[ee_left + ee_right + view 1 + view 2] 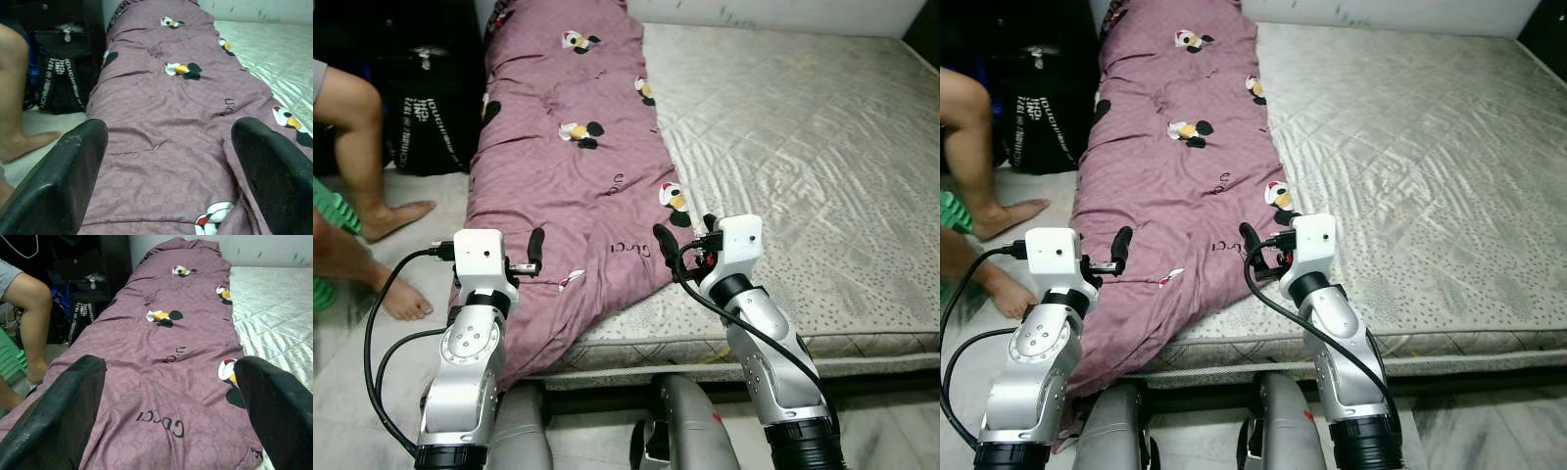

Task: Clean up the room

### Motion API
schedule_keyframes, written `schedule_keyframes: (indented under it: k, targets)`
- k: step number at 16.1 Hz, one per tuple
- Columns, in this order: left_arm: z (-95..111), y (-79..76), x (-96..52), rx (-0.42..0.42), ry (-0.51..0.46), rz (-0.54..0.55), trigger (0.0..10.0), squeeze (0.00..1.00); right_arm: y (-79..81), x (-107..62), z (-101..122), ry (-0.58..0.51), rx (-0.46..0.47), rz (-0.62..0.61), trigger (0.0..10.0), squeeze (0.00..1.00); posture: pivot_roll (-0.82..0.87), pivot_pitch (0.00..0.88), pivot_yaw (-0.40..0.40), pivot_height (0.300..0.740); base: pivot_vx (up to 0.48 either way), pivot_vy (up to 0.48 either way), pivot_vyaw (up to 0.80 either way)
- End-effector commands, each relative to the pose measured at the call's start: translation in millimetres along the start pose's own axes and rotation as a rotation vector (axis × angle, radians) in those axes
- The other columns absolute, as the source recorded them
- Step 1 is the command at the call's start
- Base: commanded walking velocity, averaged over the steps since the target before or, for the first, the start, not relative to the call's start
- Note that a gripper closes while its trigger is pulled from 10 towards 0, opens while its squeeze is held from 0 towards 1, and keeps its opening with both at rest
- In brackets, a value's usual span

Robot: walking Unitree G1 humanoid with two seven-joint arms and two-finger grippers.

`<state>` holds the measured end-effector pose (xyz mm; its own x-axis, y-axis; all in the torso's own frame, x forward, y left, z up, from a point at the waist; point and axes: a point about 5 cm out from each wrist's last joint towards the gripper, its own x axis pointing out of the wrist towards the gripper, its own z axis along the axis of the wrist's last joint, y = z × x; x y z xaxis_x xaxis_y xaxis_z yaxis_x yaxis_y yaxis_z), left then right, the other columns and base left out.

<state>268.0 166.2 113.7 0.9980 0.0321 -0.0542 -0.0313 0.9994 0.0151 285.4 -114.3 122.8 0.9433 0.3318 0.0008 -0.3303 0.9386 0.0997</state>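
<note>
While both sets of fingers hang spread and empty over the purple blanket's [568,186] near end, left gripper [536,253] and right gripper [680,253] should pinch its corners evenly.

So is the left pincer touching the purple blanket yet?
Not yet. In the left wrist view the left pincer is open, its fingers framing the blanket, but still above it.
</note>
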Motion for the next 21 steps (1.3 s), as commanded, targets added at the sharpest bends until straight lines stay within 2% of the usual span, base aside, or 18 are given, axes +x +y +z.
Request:
schedule_keyframes:
  k: [1,2,7,12,16,21]
  targets:
    - [-1,0.9,-0.6,0.003,0.012,-0.002,10.0,0.0,-3.0,-1.2,-3,0.015,0.004,-0.013,10.0,0.0,-0.01,0.092,-0.075,0.598,0.0,0.0,0.0]
    - [-1,0.7,-0.5,0.003,0.012,-0.002,10.0,0.0,-3.0,-1.0,-4,0.016,0.006,-0.014,10.0,0.0,-0.01,0.092,-0.075,0.578,0.0,0.0,0.0]
    - [0,0.8,0.0,0.003,0.011,0.0,10.0,0.0,-2.9,-1.0,-4,0.015,0.008,-0.017,10.0,0.0,-0.02,0.094,-0.073,0.533,0.0,0.0,0.0]
    - [-1,7.4,3.1,-0.014,0.034,0.05,10.0,0.0,-4.6,-0.6,-5,0.023,0.001,-0.025,10.0,0.0,-0.02,0.094,-0.075,0.533,0.0,0.0,0.0]
    - [-1,18.5,9.3,-0.013,0.045,0.098,10.0,0.0,-6.8,-2.6,-6,0.03,-0.006,-0.035,10.0,0.0,-0.02,0.095,-0.076,0.533,0.0,0.0,0.0]
    - [4,37.4,25.9,-0.019,0.053,0.151,10.0,0.0,-13.7,-11.3,-9,0.05,-0.02,-0.084,10.0,0.0,-0.04,0.112,-0.073,0.533,0.0,0.0,0.0]
